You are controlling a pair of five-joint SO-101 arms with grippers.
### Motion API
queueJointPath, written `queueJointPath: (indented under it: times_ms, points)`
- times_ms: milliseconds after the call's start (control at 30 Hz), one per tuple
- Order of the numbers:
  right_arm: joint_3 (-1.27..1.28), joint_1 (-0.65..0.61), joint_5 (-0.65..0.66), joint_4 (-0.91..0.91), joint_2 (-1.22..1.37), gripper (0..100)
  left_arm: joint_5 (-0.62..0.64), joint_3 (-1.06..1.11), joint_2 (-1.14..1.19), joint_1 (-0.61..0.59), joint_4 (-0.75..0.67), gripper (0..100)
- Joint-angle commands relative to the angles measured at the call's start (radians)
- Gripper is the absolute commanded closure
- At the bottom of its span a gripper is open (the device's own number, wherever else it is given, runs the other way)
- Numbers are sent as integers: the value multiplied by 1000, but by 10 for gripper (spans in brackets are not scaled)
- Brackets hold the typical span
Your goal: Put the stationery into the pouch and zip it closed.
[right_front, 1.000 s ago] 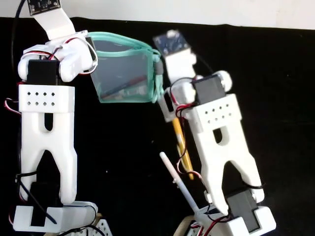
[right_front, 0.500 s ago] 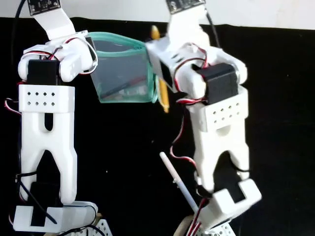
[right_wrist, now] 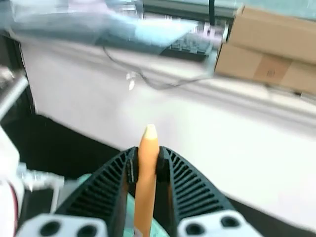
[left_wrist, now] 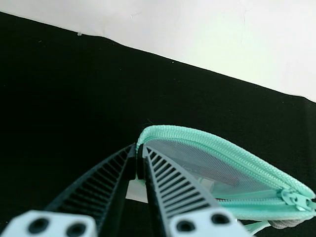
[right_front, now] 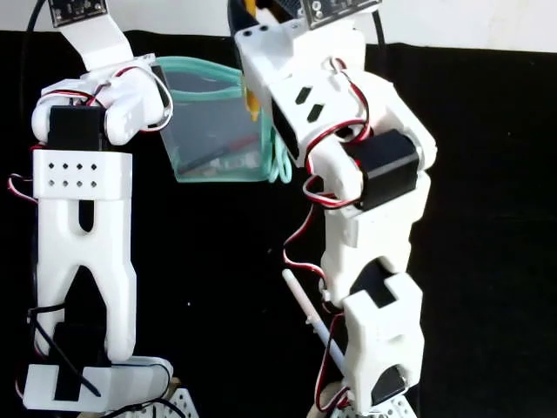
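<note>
A teal mesh pouch (right_front: 218, 131) hangs open above the black table. My left gripper (right_front: 162, 94) is shut on its left rim, and the left wrist view shows the fingers (left_wrist: 139, 150) pinching the zipper edge of the pouch (left_wrist: 217, 160). My right gripper (right_front: 261, 16) is raised high at the pouch's right side, shut on an orange pencil (right_front: 252, 103) whose lower end hangs at the pouch mouth. In the right wrist view the pencil (right_wrist: 147, 148) stands between the fingers of the right gripper (right_wrist: 146, 157). A white pen (right_front: 309, 315) lies on the table.
The right arm's body (right_front: 374, 226) stands over the middle of the table, next to the white pen. The left arm's base (right_front: 83, 261) fills the left side. A white wall (right_front: 470, 22) borders the table at the back.
The right arm swung the orange pencil up and left to the pouch's open top. The left arm and the pouch stayed put.
</note>
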Motion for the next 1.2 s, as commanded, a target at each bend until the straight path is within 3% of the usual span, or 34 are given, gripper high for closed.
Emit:
queueJointPath:
  times_ms: [0, 667, 967, 1167]
  points:
    - [-97, -10, -6, -53, 8, 991, -6, 13, 67, 28, 3, 994]
    - [-111, -65, -6, -323, 142, 991, -6, 15, 67, 30, 3, 994]
    - [-111, -65, -6, -214, 206, 991, -6, 12, 67, 28, 3, 994]
    - [-111, -61, -3, -19, 202, 991, -6, 12, 67, 25, 3, 994]
